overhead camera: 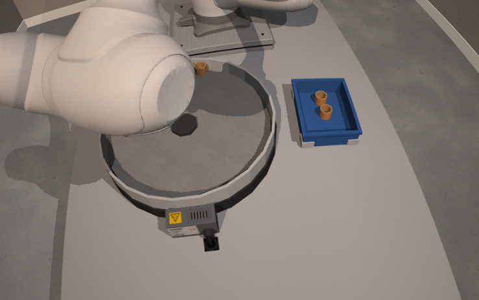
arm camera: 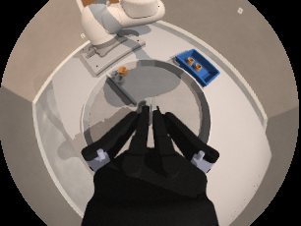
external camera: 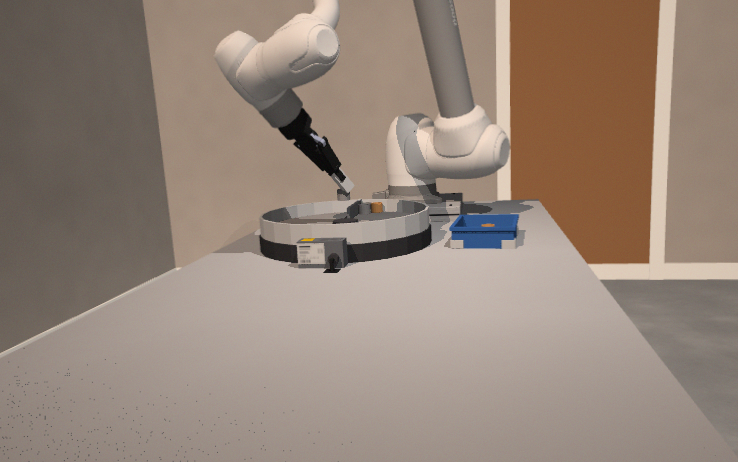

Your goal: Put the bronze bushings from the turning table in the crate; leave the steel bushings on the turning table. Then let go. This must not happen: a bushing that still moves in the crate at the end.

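One steel bushing [external camera: 343, 195] [arm camera: 142, 105] looks pinched in my gripper [external camera: 344, 184] [arm camera: 150, 103]; I should lower it softly, clear of the bronze bushing [overhead camera: 200, 69] [external camera: 376, 207] [arm camera: 123, 72] by the table's [overhead camera: 176, 202] [external camera: 370, 229] [arm camera: 206, 118] far edge.

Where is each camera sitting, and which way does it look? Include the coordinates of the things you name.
Top: high above the table, looking steeply down at the turning table [overhead camera: 236, 184] [external camera: 392, 231] [arm camera: 206, 118]; arm and base show, the gripper [external camera: 346, 186] [arm camera: 150, 103] hidden.
Exterior: low, beyond the turning table from the robot's base, looking along the table; arm, base and gripper show.
Wrist: behind the gripper, looking past its fingers; gripper, base and part of the arm show.
Top and exterior share the blue crate [overhead camera: 331, 134] [external camera: 484, 231] [arm camera: 187, 70].
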Motion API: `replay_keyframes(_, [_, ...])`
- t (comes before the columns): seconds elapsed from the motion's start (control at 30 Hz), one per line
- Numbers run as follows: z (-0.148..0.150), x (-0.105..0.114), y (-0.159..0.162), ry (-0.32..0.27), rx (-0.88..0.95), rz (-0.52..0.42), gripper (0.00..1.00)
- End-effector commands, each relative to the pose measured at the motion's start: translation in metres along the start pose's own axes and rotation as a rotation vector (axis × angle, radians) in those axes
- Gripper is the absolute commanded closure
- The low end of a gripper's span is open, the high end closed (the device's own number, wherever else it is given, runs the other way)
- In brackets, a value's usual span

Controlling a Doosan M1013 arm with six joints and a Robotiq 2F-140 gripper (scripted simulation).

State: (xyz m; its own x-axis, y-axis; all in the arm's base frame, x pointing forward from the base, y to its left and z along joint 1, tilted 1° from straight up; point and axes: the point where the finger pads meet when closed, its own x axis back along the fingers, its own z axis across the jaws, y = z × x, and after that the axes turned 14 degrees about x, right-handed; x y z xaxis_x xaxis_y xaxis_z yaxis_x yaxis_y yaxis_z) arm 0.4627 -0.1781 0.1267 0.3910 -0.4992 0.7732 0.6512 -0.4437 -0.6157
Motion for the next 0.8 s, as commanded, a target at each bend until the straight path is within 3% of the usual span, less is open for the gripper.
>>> replay_keyframes(0.0, [-0.0021, -0.0109, 0.0089, 0.000, 0.000, 0.000, 1.00])
replay_keyframes(0.77, [-0.0029, -0.0148, 0.0121, 0.000, 0.000, 0.000, 1.00])
